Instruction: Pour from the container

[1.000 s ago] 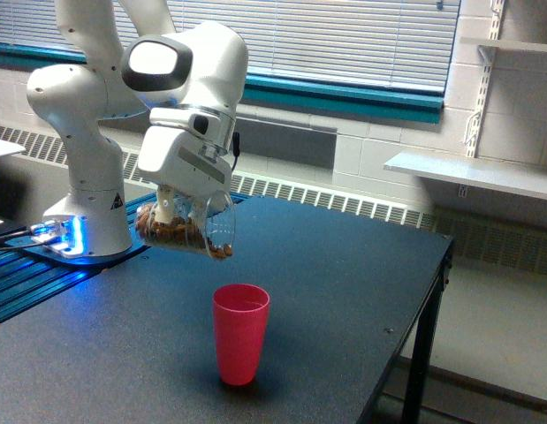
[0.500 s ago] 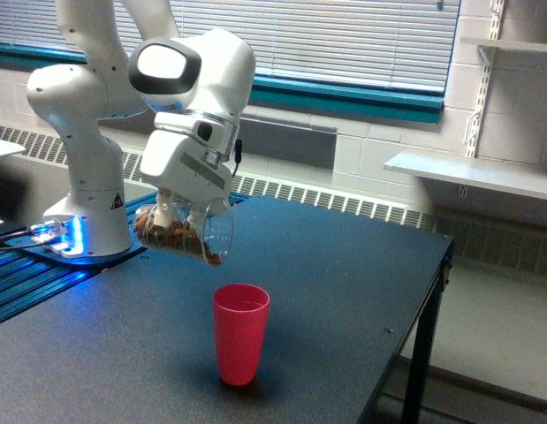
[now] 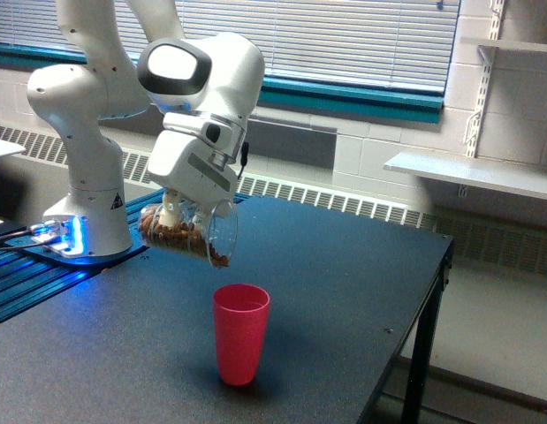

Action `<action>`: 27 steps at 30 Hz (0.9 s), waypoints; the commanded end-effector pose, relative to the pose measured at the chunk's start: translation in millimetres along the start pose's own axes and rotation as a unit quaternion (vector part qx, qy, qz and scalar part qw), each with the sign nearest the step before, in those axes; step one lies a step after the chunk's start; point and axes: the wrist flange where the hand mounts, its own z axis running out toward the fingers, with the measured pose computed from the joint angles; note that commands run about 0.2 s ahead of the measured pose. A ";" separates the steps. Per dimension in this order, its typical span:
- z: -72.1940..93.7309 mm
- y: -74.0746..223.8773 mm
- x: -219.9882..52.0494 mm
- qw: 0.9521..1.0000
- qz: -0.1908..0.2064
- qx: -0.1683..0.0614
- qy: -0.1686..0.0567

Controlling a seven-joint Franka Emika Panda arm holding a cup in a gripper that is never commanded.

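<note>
Clear container point(image 3: 186, 233) of brown nut-like pieces, tipped nearly sideways in the clenched end effector point(image 3: 180, 212), hangs above the dark surface point(image 3: 344, 274), mouth up-left of the pink cup point(image 3: 239, 333); best centre the lip over the cup, then tilt slowly.

White Franka arm occupies the upper left of the frame. Base pedestal point(image 3: 87, 208) stands at left centre, blue light glowing at its foot. Upper links rise out of the top edge, then descend to the wrist housing point(image 3: 207, 75), which carries a dark oval panel. Hand tilted, pointing roughly level toward the frame's left. Gripper point(image 3: 178, 210) at left centre, fingers clamped on the container point(image 3: 189, 234), held tipped nearly horizontal.
</note>
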 end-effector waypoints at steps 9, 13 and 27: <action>-7.9 -8.5 5.1 1.000 0.004 -0.027 0.004; -7.2 -9.6 5.0 0.999 0.006 -0.031 0.003; -9.9 -11.5 8.0 0.999 0.004 -0.052 -0.001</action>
